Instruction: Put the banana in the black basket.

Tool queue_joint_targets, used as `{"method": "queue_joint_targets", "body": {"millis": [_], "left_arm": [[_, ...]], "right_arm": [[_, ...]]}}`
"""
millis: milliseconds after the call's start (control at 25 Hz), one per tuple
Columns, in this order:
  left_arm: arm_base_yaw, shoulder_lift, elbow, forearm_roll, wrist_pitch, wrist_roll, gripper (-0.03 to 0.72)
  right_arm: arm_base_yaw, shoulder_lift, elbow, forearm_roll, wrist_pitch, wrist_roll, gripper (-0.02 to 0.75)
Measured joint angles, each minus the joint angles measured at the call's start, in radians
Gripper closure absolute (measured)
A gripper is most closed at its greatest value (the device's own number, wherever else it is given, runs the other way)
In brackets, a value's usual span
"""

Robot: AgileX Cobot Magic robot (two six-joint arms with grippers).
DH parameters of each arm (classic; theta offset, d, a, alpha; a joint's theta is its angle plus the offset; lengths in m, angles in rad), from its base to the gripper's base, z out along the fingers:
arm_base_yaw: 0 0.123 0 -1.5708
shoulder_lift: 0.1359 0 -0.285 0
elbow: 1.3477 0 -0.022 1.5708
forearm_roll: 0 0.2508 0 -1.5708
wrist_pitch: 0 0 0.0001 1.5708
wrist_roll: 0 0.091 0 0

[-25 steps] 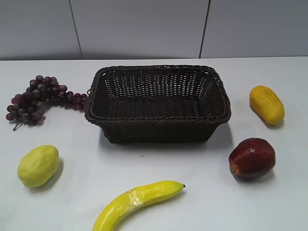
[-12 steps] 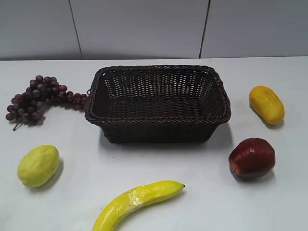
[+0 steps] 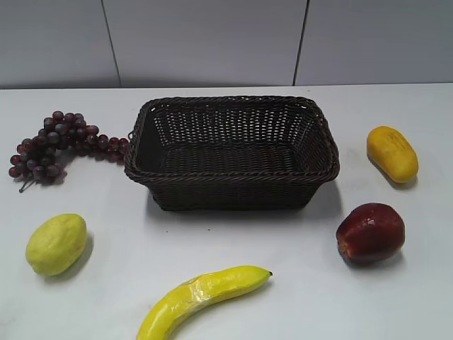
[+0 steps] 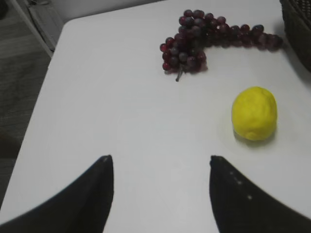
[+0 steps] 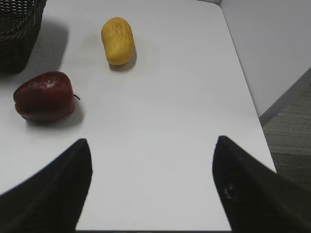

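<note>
The banana [image 3: 202,296] lies on the white table at the front middle of the exterior view, its dark tip pointing right. The black basket [image 3: 231,173] stands empty behind it at the table's middle; its corner shows in the left wrist view [image 4: 299,29] and in the right wrist view [image 5: 17,36]. Neither gripper shows in the exterior view. My left gripper [image 4: 160,160] is open and empty over bare table near the left edge. My right gripper [image 5: 153,143] is open and empty over bare table near the right front edge. The banana is out of both wrist views.
A yellow-green lemon-like fruit [image 3: 56,244] [image 4: 254,113] lies at the front left. Purple grapes [image 3: 60,144] [image 4: 204,39] lie left of the basket. A red apple [image 3: 370,233] [image 5: 44,95] and an orange-yellow oval fruit [image 3: 392,153] [image 5: 117,40] lie at the right. Table edges [image 5: 252,104] are near.
</note>
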Motion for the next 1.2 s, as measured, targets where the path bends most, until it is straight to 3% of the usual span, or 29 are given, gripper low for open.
{"method": "queue_joint_targets", "body": {"millis": [240,440,720,1000,1200], "left_arm": [[-0.015,0.125,-0.032,-0.100,-0.051,0.160,0.226],[-0.069,0.189,-0.055,-0.141,-0.140,0.201,0.226],[-0.260,0.359,-0.112,-0.133,-0.150,0.237,0.228],[-0.416,0.642,-0.232,-0.114,-0.220,0.247,0.228],[-0.570,0.851,-0.318,-0.067,-0.262,0.266,0.229]], "right_arm": [[0.000,0.000,0.000,0.000,0.000,0.000,0.148],[0.000,0.000,0.000,0.000,0.000,0.000,0.148],[0.000,0.000,0.000,0.000,0.000,0.000,0.148],[0.000,0.000,0.000,0.000,0.000,0.000,0.148],[0.000,0.000,0.000,0.000,0.000,0.000,0.148]]}}
